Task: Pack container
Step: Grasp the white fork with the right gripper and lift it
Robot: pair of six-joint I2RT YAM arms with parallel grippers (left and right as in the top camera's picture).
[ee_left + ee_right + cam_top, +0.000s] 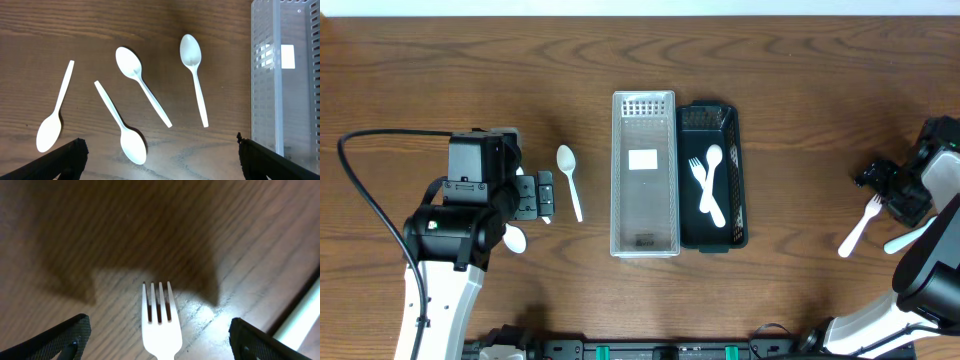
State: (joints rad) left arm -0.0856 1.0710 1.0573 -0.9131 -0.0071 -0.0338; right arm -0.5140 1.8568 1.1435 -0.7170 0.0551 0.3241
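Note:
A clear plastic container (pixel 644 175) stands at the table's middle, with only a white label in it. A black container (pixel 738 170) right of it holds a white fork (pixel 697 172) and a white spoon (pixel 713 185). My left gripper (pixel 542 196) is open and empty above several white spoons; the left wrist view shows them spread on the wood (pixel 142 85), between and ahead of the open fingers (pixel 160 165). My right gripper (pixel 880 180) is open at the far right. A white fork (pixel 160 325) lies on the table between its fingers (pixel 159 352), untouched.
A second white utensil (pixel 908 237) lies right of the fork (pixel 860 225), its handle showing in the right wrist view (pixel 300 315). The clear container's wall (pixel 285 75) is at the right of the left wrist view. One spoon (pixel 570 180) lies between the left gripper and the clear container.

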